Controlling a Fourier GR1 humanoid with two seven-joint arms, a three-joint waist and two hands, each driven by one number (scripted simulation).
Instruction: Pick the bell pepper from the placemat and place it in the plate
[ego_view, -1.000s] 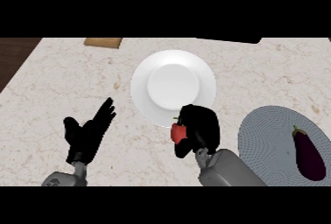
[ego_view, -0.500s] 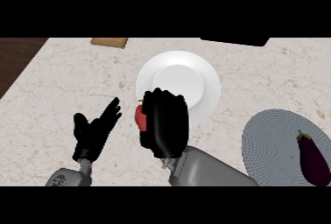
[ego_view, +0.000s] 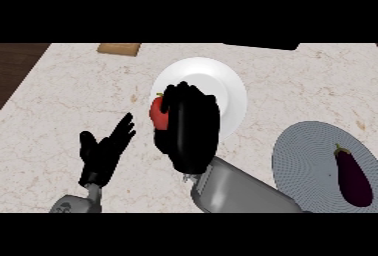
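Right robot hand (ego_view: 188, 127) curled round red bell pepper (ego_view: 158, 113), at left rim of white plate (ego_view: 221, 90). To place well: carry farther over plate centre, lower, then release. Left robot hand (ego_view: 103, 150) open, left of plate, resting above desk (ego_view: 74, 90).

**Right hand curled and raised, left hand open at rest**

The right hand (ego_view: 188, 125) rises mid-counter on a grey forearm that comes in from the near edge, its fingers curled round the bell pepper (ego_view: 157, 112). The left hand (ego_view: 103, 152) rests open toward the counter's near left, fingers straight and pointing up.
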